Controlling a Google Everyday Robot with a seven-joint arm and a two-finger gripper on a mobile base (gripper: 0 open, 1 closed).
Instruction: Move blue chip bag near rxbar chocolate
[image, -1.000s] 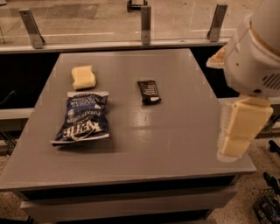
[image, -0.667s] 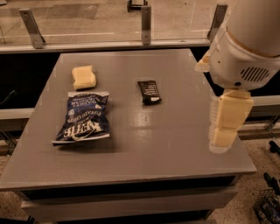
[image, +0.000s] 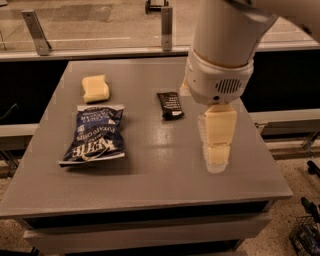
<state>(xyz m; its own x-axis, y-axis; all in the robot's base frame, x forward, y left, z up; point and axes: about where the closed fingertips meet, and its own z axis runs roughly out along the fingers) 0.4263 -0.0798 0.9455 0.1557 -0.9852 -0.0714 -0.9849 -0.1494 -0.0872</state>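
The blue chip bag lies flat on the left half of the grey table, white "Kettle" lettering facing up. The rxbar chocolate, a small black bar, lies near the table's middle, to the right of the bag and apart from it. My gripper hangs from the large white arm over the right half of the table, right of the bar and well away from the bag. It holds nothing.
A pale yellow sponge sits at the back left, just behind the bag. A glass railing with metal posts runs behind the table. The table's right edge is well to the right of the gripper.
The arm and gripper have moved left from the table's right edge to over its right half, nearer the bar. The bag, bar and sponge have not moved.
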